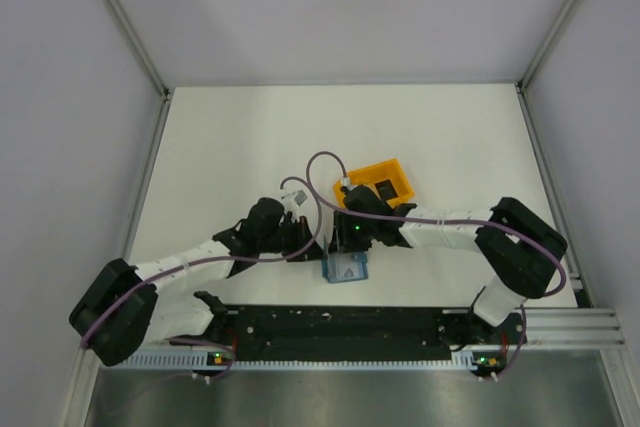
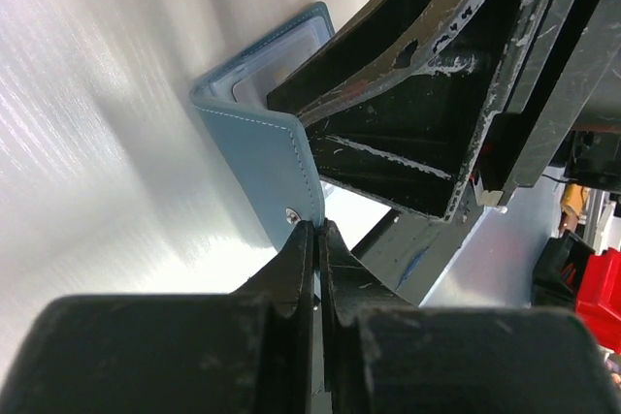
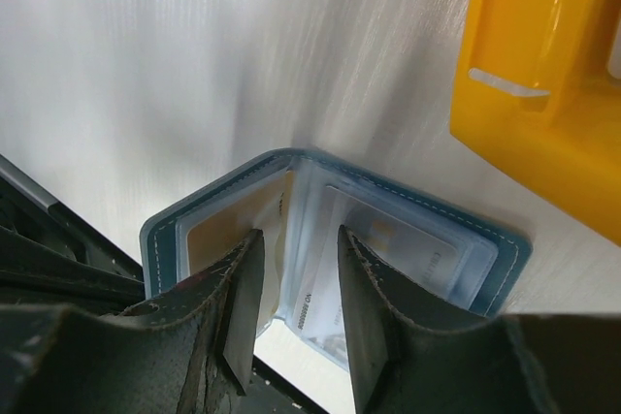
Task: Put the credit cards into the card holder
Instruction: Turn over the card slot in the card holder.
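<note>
We see the holder [image 1: 346, 268] on the white bench [image 1: 250, 137], near the front edge between the two arms and just in front of the orange tray [image 1: 380, 185]. It lies open like a book, with one cover flat on the bench and the other raised. The left hand [image 2: 315, 239] has its fingers pressed together, pinching the lower edge of the raised blue cover beside the small snap stud. That cover stands roughly upright in the left wrist view. The right hand [image 3: 296, 307] is half spread above the open inside, fingers apart, with nothing visibly clamped between them. Its tips straddle the fold area, and we cannot tell whether they touch the clear pockets. The cards [image 3: 388, 249] already sit inside. A yellowish one is in the pocket on the raised cover, and a pale one with printed digits is under clear plastic on the flat side. A dark card [image 1: 384, 188] lies in the tray, apart from the holder. In the right wrist view the tray wall is near the holder's far corner but not touching it.
</note>
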